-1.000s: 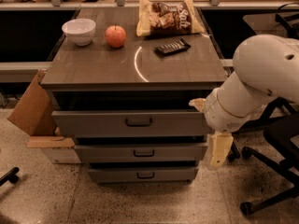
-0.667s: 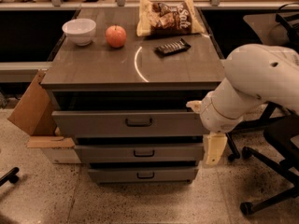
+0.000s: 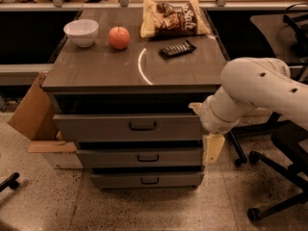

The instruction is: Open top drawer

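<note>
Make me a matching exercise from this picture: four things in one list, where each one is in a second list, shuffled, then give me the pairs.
Things:
1 bowl
2 apple
3 top drawer
4 gripper

Places:
A beside the top drawer's right end
B on the cabinet top, back left corner
C directly under the cabinet top
D on the cabinet top, just right of the bowl

Pairs: 1-B, 2-D, 3-C, 4-A
</note>
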Robot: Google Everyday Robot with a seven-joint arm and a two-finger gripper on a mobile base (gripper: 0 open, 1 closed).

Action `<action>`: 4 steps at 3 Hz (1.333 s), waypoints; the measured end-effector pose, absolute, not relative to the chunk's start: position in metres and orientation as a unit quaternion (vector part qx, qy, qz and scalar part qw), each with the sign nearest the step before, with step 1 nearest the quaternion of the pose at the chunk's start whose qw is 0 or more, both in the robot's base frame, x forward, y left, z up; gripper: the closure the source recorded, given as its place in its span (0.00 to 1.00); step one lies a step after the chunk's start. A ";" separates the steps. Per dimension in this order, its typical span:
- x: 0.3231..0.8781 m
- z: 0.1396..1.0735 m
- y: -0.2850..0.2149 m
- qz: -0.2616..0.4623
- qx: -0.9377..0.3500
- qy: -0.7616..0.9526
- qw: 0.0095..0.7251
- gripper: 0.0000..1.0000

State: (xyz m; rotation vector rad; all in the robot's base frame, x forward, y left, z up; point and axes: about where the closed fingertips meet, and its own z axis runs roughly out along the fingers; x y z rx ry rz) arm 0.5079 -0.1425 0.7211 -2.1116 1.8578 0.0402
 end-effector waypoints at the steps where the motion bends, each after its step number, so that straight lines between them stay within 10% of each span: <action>1: 0.529 0.700 -0.144 0.015 -0.735 0.658 0.163 0.00; 3: 0.562 0.671 -0.136 0.017 -0.737 0.659 0.149 0.00; 4: 0.565 0.661 -0.127 0.015 -0.744 0.654 0.137 0.19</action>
